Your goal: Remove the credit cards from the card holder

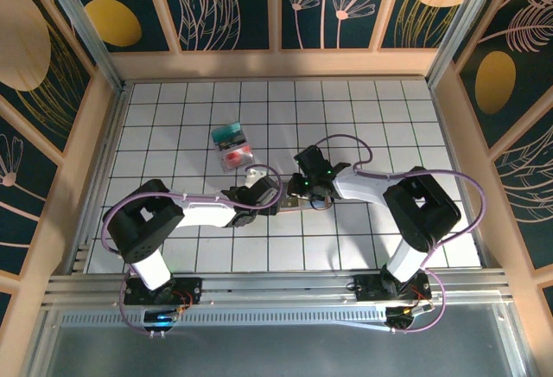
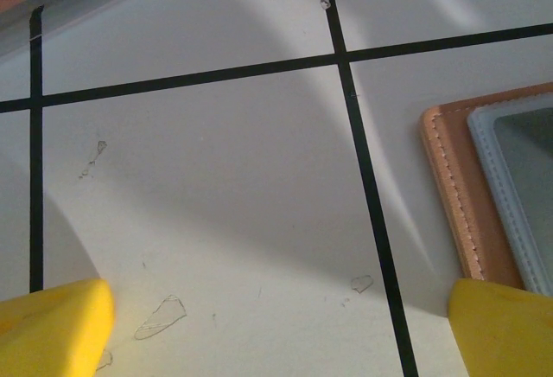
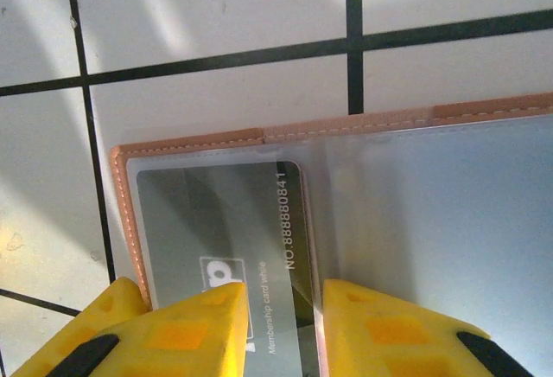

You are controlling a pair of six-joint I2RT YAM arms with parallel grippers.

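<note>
A: Tabletop (image 1: 173,109), card holder (image 3: 186,137) lying open, flat between both arms?
B: Yes. Left hand (image 2: 278,321) fully spread, empty, beside its edge, likely to steady it. Right hand (image 3: 283,308) narrowed astride the grey membership card (image 3: 216,213); grip unclear.

A white counter (image 1: 173,126) ruled into squares by thin black lines and lightly scuffed (image 2: 160,316) sits inside a pale wooden frame (image 1: 276,64), walled by dark blue panels (image 1: 216,5) with golden discs and line-drawn leaves, with metal rails (image 1: 276,286) along its near edge.
</note>
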